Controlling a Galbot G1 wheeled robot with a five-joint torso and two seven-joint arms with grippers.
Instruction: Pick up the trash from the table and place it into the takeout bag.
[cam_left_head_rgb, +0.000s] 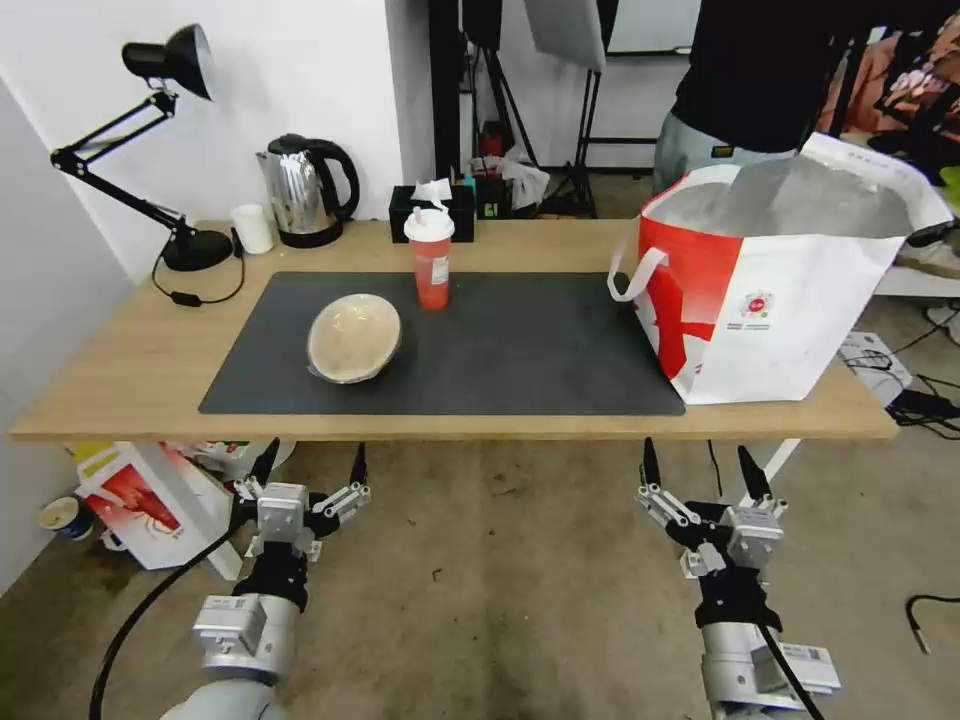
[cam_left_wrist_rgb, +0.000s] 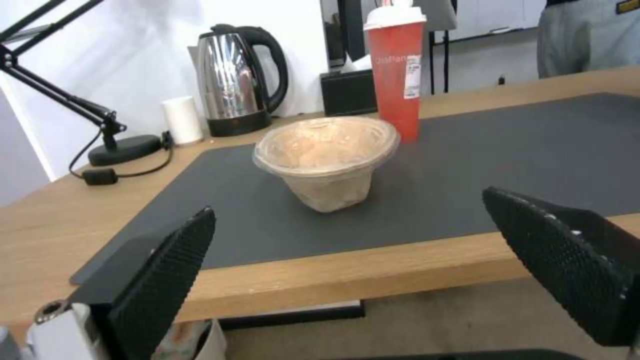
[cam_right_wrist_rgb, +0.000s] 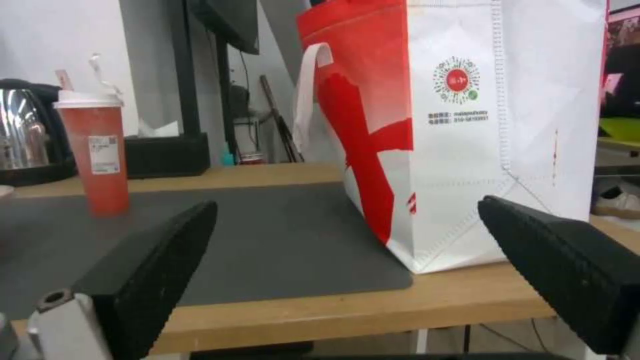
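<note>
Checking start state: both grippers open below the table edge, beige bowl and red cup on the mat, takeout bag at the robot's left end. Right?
Not quite: the head view shows the takeout bag at the robot's right end of the table. The rest holds.

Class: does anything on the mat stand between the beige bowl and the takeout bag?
Nothing visible does. The beige bowl and takeout bag have bare mat between them; the red cup stands behind that line.

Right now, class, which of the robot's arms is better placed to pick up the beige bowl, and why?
Probably the left. The left gripper hangs open just below the table edge, nearly in line with the beige bowl. The right gripper, also open, sits in front of the takeout bag, farther from the bowl.
</note>
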